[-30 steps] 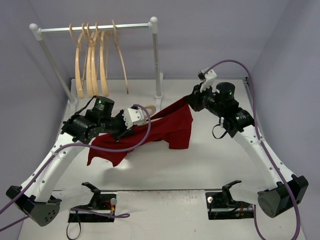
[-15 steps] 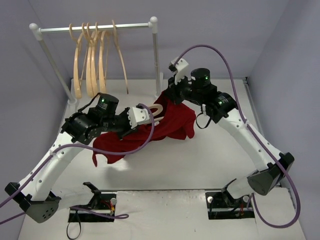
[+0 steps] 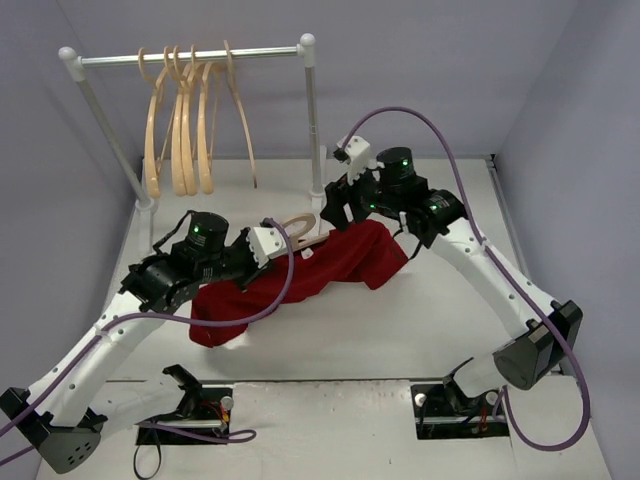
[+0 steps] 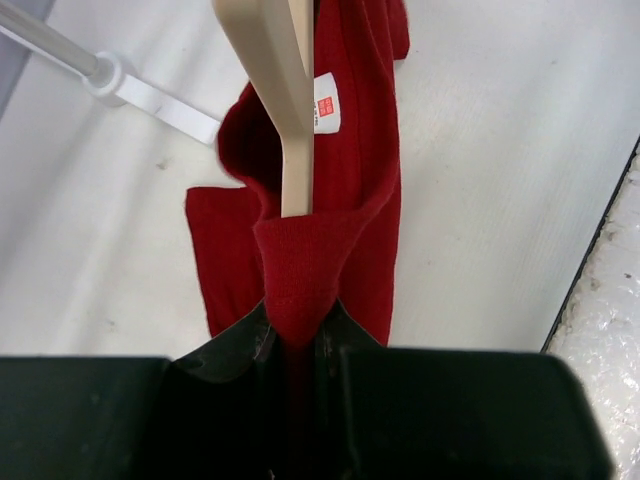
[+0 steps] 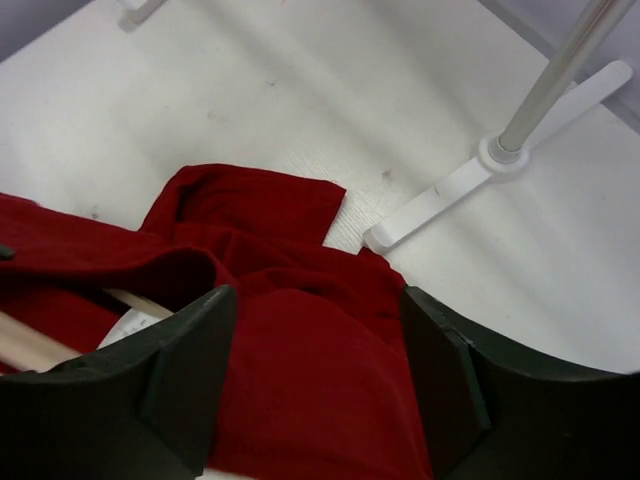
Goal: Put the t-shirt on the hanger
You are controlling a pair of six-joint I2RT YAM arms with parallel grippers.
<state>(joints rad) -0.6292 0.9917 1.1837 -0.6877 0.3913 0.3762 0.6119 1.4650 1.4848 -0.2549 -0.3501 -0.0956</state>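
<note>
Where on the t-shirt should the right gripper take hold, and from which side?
Probably the bunched ridge at the right end of the t-shirt, away from the left gripper, which pinches the cloth around the hanger. Come from above: the right gripper hangs open right over that ridge, which stands proud enough to pinch.

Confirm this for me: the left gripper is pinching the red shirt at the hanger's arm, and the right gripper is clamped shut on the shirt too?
Not the right one. The right gripper is open: the right wrist view shows its fingers spread wide over the t-shirt, gripping nothing. The left gripper does pinch the t-shirt at the arm of the hanger.
</note>
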